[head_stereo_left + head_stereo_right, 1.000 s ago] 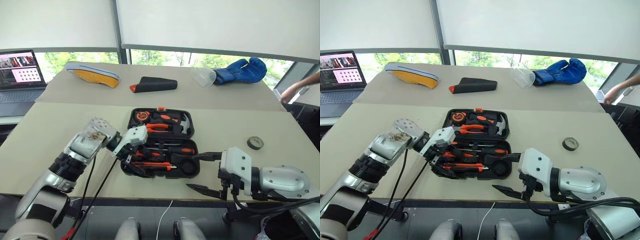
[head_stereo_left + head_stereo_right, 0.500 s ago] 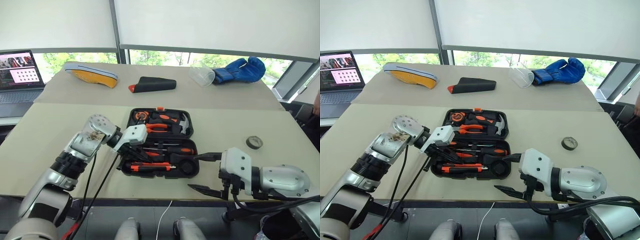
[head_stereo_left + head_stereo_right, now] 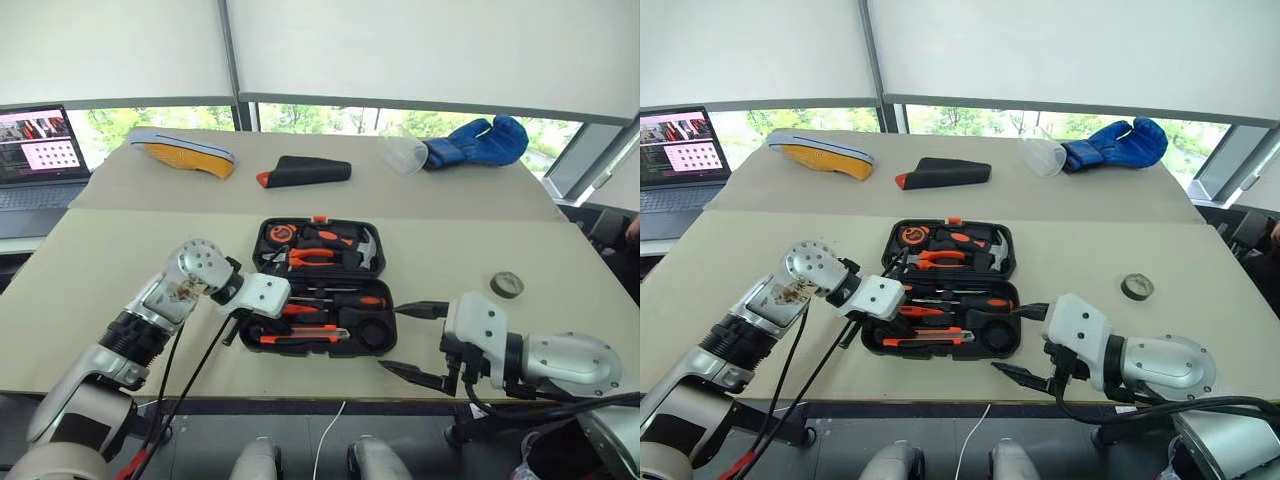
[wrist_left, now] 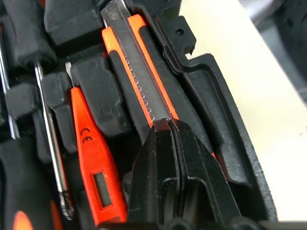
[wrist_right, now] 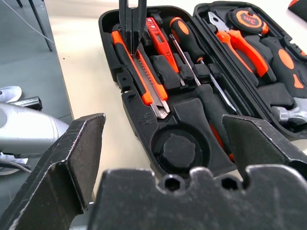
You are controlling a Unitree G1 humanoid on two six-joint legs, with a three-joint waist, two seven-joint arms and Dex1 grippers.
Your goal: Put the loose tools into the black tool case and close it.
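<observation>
Grippers worked at the open tool case (image 3: 325, 345) near the table's (image 3: 90, 270) front edge.
Nearest, the right gripper (image 3: 412, 343) hung with fingers wide apart, holding nothing, just right of the case. The left gripper (image 4: 168, 139) had its fingers pressed together, tips touching the utility knife (image 4: 136, 72) lying in the front recess. Beside the knife lay the orange stick tool (image 4: 93, 163) and screwdrivers (image 5: 196, 55). The tape roll (image 3: 508, 285) sat well apart, farther right; beyond lay the pouch (image 3: 305, 172).

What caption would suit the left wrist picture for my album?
Shut left gripper presses its tips on the utility knife lying in the black tool case.
</observation>
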